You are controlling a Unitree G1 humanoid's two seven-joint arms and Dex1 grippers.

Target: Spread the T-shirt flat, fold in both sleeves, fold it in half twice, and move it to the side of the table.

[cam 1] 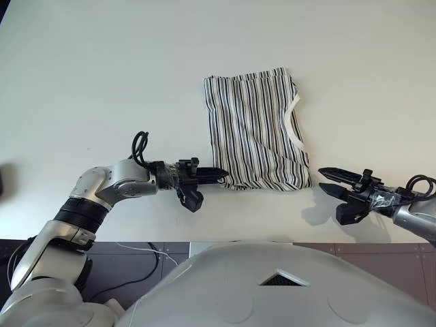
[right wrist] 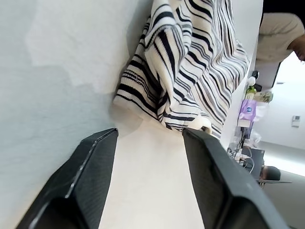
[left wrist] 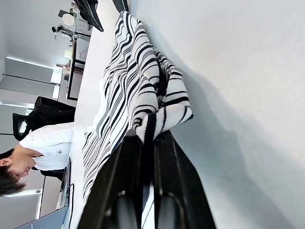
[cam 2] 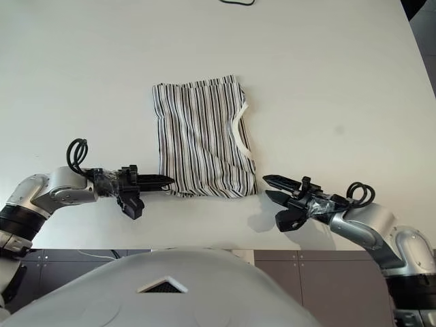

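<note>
- T-shirt [cam 1: 253, 129]: striped, folded into a rectangle, lying flat near the front edge of the white surface [cam 1: 102, 82].
- Left tool [cam 1: 221, 175]: clamped on the T-shirt's near-left corner.
- Right tool [cam 1: 323, 180]: fingers spread, just beside the near-right corner, not touching.

A loop of black cable [cam 2: 236, 2] is peeking in at twelve o'clock. Around seven o'clock, a thin white cable [cam 1: 143, 248] is trailing across dark floor tiles [cam 1: 354, 248]. At nine o'clock, a dark object [cam 1: 1, 182] is sitting at the edge, too cut off to identify.
</note>
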